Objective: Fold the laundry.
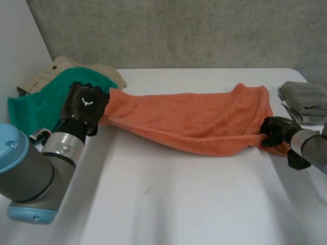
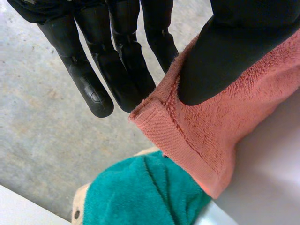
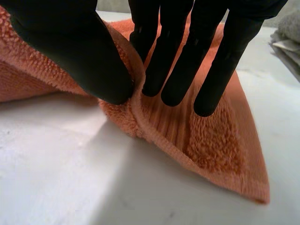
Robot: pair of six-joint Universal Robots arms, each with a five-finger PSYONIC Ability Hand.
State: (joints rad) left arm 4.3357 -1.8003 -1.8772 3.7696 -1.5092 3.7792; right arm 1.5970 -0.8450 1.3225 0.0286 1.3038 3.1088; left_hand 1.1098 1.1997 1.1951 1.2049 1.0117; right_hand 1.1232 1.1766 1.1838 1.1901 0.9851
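**While both robot hands pinch it, the orange towel (image 1: 194,122) lies stretched across the table (image 1: 168,199)**

As I watch from the head view, the towel spans the white table from one arm to the other. My left robot hand (image 1: 84,104) pinches the towel's left corner between thumb and straight fingers, just beside a green towel (image 1: 36,109) heaped on a beige garment (image 1: 61,69). My right robot hand (image 1: 276,130) grips the right end by its near corner, thumb against fingers, and that corner rests on the table. Folded grey cloth (image 1: 304,99) sits near the towel's right end.
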